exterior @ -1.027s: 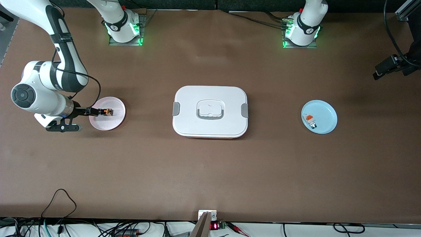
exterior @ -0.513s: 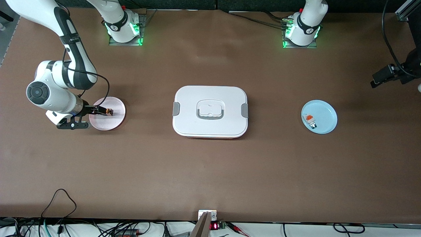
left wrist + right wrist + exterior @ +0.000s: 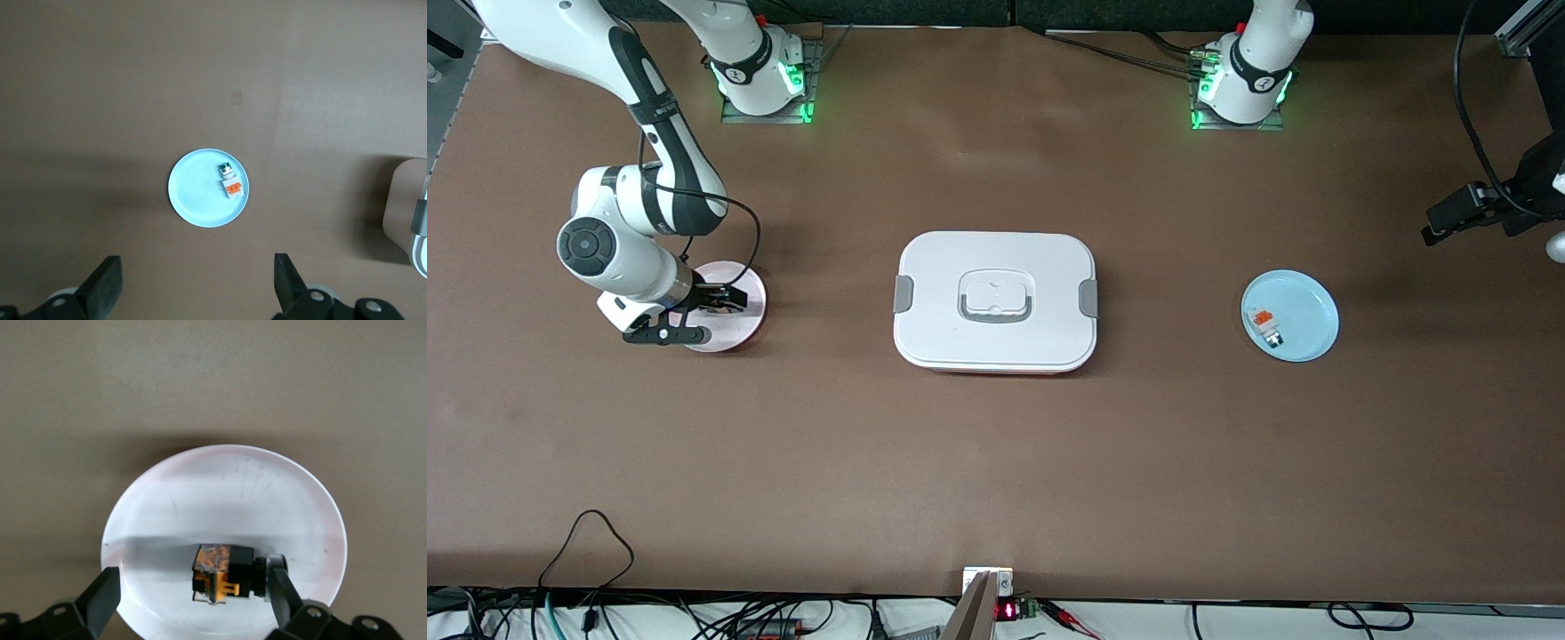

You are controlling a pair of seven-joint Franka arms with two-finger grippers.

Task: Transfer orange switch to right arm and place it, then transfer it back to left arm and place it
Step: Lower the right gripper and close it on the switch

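Overhead, in the front view, the right pincer [image 3: 725, 300] sits at the middle left of the frame over the pink plate [image 3: 747, 311], fingers spread wide; the orange switch is hidden beneath it. The white box [image 3: 996, 300] fills the frame's centre on the brown tabletop [image 3: 996, 462]. A blue plate [image 3: 1303, 320] at the middle right carries a small white-and-orange piece [image 3: 1265, 324]. The left pincer [image 3: 1458, 209] hangs at the upper right edge.

From the left wrist view, the left pincer [image 3: 199, 293] gapes wide and empty, high over the blue plate [image 3: 197, 197].

From the right wrist view, the orange switch [image 3: 223, 573] lies on the pink plate [image 3: 227, 493], between the parted fingers [image 3: 103, 597], ungripped.
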